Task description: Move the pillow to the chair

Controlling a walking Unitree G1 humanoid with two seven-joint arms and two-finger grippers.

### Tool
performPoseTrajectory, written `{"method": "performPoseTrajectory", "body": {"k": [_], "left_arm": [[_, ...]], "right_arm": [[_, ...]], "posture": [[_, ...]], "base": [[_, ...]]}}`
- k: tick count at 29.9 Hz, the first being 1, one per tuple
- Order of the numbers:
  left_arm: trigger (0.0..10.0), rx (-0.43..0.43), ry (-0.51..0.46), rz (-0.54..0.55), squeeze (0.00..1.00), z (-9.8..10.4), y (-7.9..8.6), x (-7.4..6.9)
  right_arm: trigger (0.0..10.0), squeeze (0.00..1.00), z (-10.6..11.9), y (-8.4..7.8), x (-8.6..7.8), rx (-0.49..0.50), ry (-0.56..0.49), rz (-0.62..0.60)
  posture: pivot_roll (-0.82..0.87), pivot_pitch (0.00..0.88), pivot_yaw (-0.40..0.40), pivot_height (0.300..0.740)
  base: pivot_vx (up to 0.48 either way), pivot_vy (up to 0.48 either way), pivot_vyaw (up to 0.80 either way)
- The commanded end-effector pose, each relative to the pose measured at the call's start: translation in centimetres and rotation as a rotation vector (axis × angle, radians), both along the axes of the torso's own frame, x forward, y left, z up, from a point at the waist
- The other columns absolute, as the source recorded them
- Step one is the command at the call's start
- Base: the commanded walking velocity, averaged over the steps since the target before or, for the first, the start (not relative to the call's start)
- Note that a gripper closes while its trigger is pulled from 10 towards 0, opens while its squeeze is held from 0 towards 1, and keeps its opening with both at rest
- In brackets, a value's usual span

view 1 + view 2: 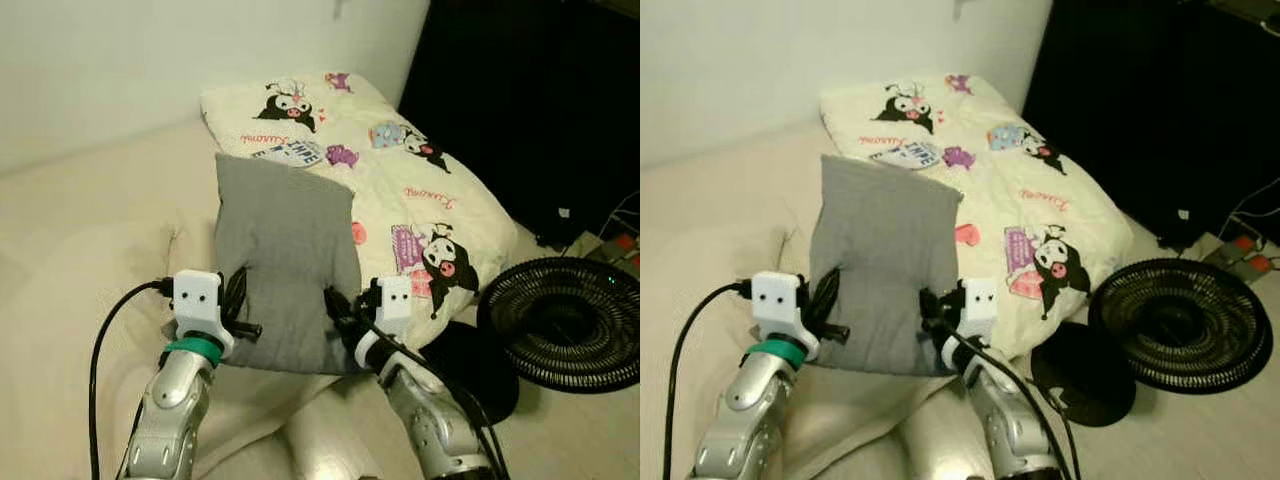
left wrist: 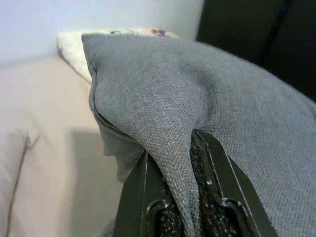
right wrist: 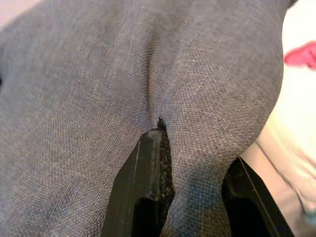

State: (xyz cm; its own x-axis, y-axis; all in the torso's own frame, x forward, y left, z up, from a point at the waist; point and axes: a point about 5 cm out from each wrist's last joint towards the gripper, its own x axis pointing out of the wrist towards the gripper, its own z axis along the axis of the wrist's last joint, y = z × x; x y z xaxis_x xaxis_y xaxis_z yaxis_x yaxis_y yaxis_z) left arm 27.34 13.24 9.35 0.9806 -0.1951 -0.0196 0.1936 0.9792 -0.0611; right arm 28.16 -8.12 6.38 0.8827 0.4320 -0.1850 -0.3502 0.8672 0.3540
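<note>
Grey rectangular fabric pillow [image 1: 285, 260], held up off the beige bed [image 1: 80, 240], long axis running away from the robot toward the cream cartoon-print quilt [image 1: 420, 190] behind it. Far edge overlapping the quilt in view; contact with it not resolvable.

Left end effector [image 1: 238, 310] at the near left edge of the pillow, black fingers [image 2: 207, 168] pinched together on a fold of grey cloth, seen close in the left wrist view. Right end effector [image 1: 342, 312] at the right side, in from the near corner, fingers [image 3: 143, 182] clamped over a bunched ridge of the same cloth. Both grips partway up from the near short edge, roughly level, one at each side; pillow extending straight ahead from both, neither arm clearly nearer.

No chair identifiable in these views. Black round fan [image 1: 565, 320] on the floor to the right, close by the quilt's corner.

Judgement: lift done or nearly so; carry next. With both grips on opposite sides, far end likely to sag and drag on the quilt unless raised before turning.
</note>
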Motion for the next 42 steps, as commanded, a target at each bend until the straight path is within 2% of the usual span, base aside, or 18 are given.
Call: {"method": "performPoseTrajectory", "body": {"k": [1, 3, 5, 7, 10, 11, 13, 16, 20, 25, 28, 31, 42], "left_arm": [[10.0, 0.063, 0.092, -0.009, 0.0, -2.8, -0.1, 0.0], [10.0, 0.063, 0.092, -0.009, 0.0, -2.8, -0.1, 0.0], [10.0, 0.108, 0.279, 0.02, 0.0, -7.2, 0.5, -0.4], [10.0, 0.139, 0.378, 0.021, 0.0, -9.4, 0.6, -1.0], [10.0, 0.151, 0.403, 0.014, 0.0, -10.0, 0.5, -1.2], [10.0, 0.157, 0.427, 0.002, 0.0, -10.5, 0.4, -1.6], [10.0, 0.162, 0.45, -0.006, 0.0, -11.0, 0.2, -1.9], [10.0, 0.172, 0.478, -0.032, 0.0, -11.6, 0.0, -2.6], [10.0, 0.171, 0.483, -0.044, 0.0, -11.9, -0.2, -2.8], [10.0, 0.168, 0.421, -0.032, 0.0, -11.6, -0.5, -2.2], [10.0, 0.167, 0.405, -0.028, 0.0, -11.5, -0.6, -2.0], [10.0, 0.157, 0.359, -0.031, 0.0, -11.0, -0.7, -1.7], [10.0, 0.161, 0.253, -0.066, 0.0, -9.5, -1.4, -1.5]], "right_arm": [[10.0, 0.0, -3.4, -0.8, -1.0, -0.077, 0.099, -0.029], [10.0, 0.0, -3.4, -0.8, -1.0, -0.077, 0.099, -0.029], [10.0, 0.0, -7.1, -2.5, -2.6, -0.207, 0.198, -0.061], [10.0, 0.0, -9.6, -3.6, -4.5, -0.302, 0.29, -0.067], [10.0, 0.0, -10.4, -4.0, -5.2, -0.334, 0.327, -0.082], [10.0, 0.0, -11.1, -4.5, -5.8, -0.37, 0.379, -0.099], [10.0, 0.0, -11.6, -4.7, -6.3, -0.397, 0.406, -0.113], [10.0, 0.0, -12.2, -4.9, -6.9, -0.394, 0.464, -0.143], [10.0, 0.0, -12.2, -4.8, -6.7, -0.39, 0.457, -0.137], [10.0, 0.0, -11.3, -4.6, -5.1, -0.338, 0.36, -0.165], [10.0, 0.0, -11.0, -4.4, -4.8, -0.319, 0.336, -0.163], [10.0, 0.0, -9.8, -3.6, -3.9, -0.267, 0.249, -0.139], [10.0, 0.0, -8.8, -3.0, -3.3, -0.23, 0.166, -0.097]], "posture": [[0.05, 0.018, 0.001, 0.74], [0.05, 0.018, 0.001, 0.74], [0.05, 0.016, 0.004, 0.74], [0.04, 0.013, 0.018, 0.74], [0.04, 0.013, 0.018, 0.74], [0.03, 0.009, 0.027, 0.74], [0.03, 0.009, 0.027, 0.74], [0.01, 0.009, 0.045, 0.74], [0.0, 0.01, 0.051, 0.74], [0.01, 0.015, 0.037, 0.74], [0.01, 0.015, 0.037, 0.74], [0.01, 0.016, 0.028, 0.74], [0.01, 0.02, 0.025, 0.74]], "base": [[0.0, 0.0, 0.0], [0.0, 0.0, 0.0], [0.0, 0.0, 0.0], [0.0, 0.0, 0.0], [0.0, 0.0, 0.0], [0.0, 0.0, 0.0], [0.0, 0.0, 0.0], [0.0, 0.0, 0.0], [0.0, 0.0, 0.0], [0.0, 0.0, 0.0], [0.0, 0.0, 0.0], [0.0, 0.0, -0.8], [0.0, 0.0, -0.8]]}}
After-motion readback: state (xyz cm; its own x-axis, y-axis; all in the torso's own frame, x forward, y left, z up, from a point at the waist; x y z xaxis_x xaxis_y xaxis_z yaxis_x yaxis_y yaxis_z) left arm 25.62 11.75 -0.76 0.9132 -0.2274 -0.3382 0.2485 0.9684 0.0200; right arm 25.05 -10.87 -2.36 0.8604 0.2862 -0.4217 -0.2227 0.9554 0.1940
